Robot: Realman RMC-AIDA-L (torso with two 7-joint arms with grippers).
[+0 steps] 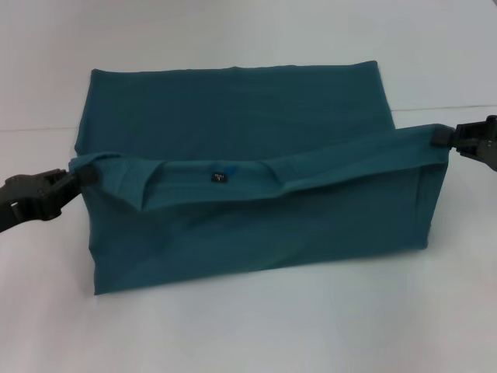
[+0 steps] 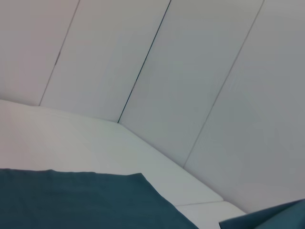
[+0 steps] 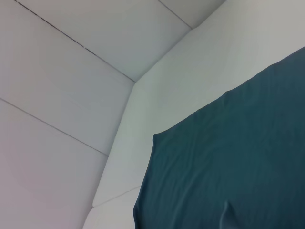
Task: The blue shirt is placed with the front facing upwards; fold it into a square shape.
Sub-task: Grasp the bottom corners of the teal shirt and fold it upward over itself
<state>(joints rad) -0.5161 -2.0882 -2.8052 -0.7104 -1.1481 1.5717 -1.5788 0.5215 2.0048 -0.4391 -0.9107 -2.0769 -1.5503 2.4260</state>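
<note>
Head view, one blue shirt [image 1: 241, 116], left gripper [image 1: 84, 177] and right gripper [image 1: 439, 138] pinching its edge.

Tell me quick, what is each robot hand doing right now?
Left gripper: shut on the blue shirt, pinching the left end of its raised collar edge.
Right gripper: shut on the blue shirt, pinching the right end of that edge.

The blue shirt [image 1: 256, 179] covers the middle of the table [image 1: 248, 326]; its raised upper fold stretches between the left gripper [image 1: 81, 180] and right gripper [image 1: 439, 140], barring passage across the centre. Bare table surface lies open along the near edge, the far edge and at both near corners.
</note>
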